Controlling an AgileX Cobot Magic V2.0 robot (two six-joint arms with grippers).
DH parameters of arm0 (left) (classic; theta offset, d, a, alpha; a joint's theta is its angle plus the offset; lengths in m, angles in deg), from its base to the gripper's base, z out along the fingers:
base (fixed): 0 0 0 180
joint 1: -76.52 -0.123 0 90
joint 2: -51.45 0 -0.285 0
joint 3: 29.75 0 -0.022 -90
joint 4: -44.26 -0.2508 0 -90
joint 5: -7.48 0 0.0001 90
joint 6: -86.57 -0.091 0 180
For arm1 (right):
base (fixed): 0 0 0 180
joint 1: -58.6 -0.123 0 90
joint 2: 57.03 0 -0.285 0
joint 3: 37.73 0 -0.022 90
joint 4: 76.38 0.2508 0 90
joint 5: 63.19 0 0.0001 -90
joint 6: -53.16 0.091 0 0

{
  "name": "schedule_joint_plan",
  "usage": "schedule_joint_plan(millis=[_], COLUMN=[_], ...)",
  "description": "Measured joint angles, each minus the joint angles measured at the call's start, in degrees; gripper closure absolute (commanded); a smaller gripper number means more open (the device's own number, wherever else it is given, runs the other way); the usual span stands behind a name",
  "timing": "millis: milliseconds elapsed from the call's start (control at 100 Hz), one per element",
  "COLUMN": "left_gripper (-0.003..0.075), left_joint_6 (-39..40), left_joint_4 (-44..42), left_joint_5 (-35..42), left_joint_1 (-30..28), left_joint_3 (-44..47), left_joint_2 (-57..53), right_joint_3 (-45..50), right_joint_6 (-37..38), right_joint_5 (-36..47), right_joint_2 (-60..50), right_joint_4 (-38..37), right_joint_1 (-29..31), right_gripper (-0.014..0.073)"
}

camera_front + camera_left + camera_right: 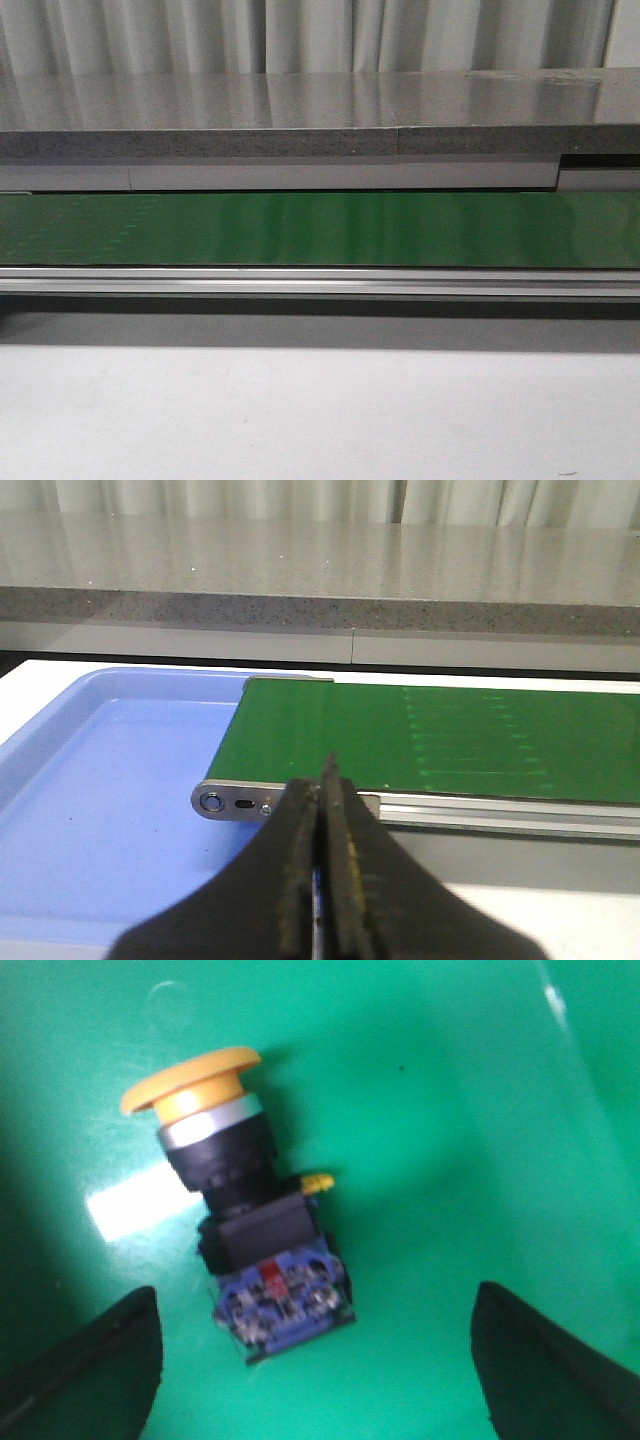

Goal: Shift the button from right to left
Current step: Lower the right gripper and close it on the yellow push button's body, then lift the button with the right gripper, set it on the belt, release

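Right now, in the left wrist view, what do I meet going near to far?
Shut left claw → conveyor end roller → green belt → grey stone counter → curtain.

Pale curtain (300,35), grey speckled counter (300,100)

Blurred button (238,1200); right claw (315,1360) tips cropped

1 button (240,1200), yellow cap. 1 green conveyor belt (320,228). 1 blue tray (90,810). 1 grey worktop (300,110). 2 hands: left hand (325,810), right hand (315,1360).
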Motion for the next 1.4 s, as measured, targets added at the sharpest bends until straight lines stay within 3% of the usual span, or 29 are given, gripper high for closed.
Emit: schedule_joint_plan(millis=[130,400,460,710,1090,1400], left_gripper=[0.0741,0.0741,0.0741,0.0741,0.0741,0.0741], left_joint_6=[0.0,0.0,0.0,0.0,0.0,0.0], left_joint_4=[0.0,0.0,0.0,0.0,0.0,0.0], left_joint_5=[0.0,0.0,0.0,0.0,0.0,0.0], left_joint_1=[0.0,0.0,0.0,0.0,0.0,0.0], left_joint_3=[0.0,0.0,0.0,0.0,0.0,0.0], left_joint_2=[0.0,0.0,0.0,0.0,0.0,0.0], right_joint_3=[-2.3,-5.0,-5.1,-6.0,-6.1,-5.0], right_joint_6=[-0.1,-0.1,-0.1,-0.1,-0.1,4.6], right_joint_5=[0.3,0.0,-0.1,-3.7,-11.8,-15.3], right_joint_2=[3.6,7.1,7.1,5.5,-9.3,-9.9], right_joint_4=[2.8,3.7,3.7,4.3,5.1,5.8], right_joint_1=[0.0,-0.1,-0.2,-3.0,-8.9,-14.6], right_gripper=[0.0074,0.0439,0.0478,0.0483,0.0483,0.0483])
